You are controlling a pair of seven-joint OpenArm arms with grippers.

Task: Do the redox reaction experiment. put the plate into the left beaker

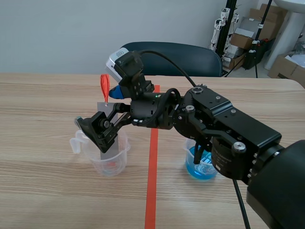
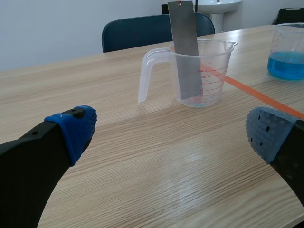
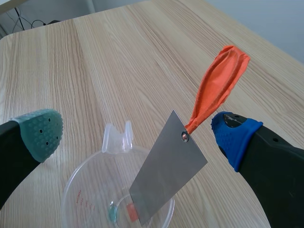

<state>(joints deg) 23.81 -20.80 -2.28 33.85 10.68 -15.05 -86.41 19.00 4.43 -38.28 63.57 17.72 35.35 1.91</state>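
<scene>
A grey metal plate [image 1: 107, 143] with an orange ribbon [image 1: 104, 88] tied through its top hole stands tilted in the left clear beaker [image 1: 119, 160], its lower end on the beaker's bottom. My right gripper [image 1: 106, 112] reaches in from the right and hangs open over this beaker. From the right wrist, the plate [image 3: 166, 171] leans up out of the beaker [image 3: 78, 183], and the ribbon [image 3: 216, 83] lies beside the blue fingertip pad [image 3: 235, 135]. My left gripper [image 2: 171, 133] is open low over the table, with the beaker [image 2: 211, 71] and plate [image 2: 185, 52] well ahead of it.
A second beaker [image 1: 202, 167] with blue liquid stands right of the orange-red tape line [image 1: 152, 167], partly behind the right arm; it also shows as the blue-filled beaker [image 2: 287, 59] in the left wrist view. A dark chair [image 1: 190, 57] stands beyond the far table edge.
</scene>
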